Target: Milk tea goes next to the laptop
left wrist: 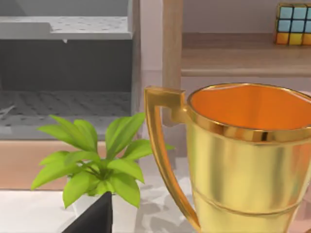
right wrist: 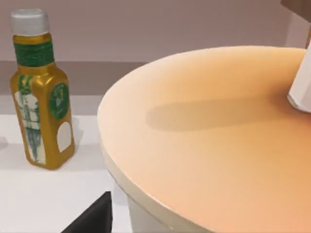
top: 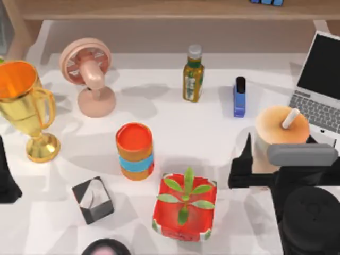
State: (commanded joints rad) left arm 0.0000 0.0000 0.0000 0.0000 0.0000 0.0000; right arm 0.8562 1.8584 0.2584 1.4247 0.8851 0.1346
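Just beside the laptop (top: 323,87), off its front-left corner, stands the milk tea (top: 280,133), upright, white straw (top: 290,118) poking from the orange-tan lid. Right gripper (top: 254,159) sits at the cup, one dark finger on the side away from the laptop; can't tell whether it's clamped. Left arm (top: 6,175) parked far from the laptop, past the gold trophy (top: 24,109).
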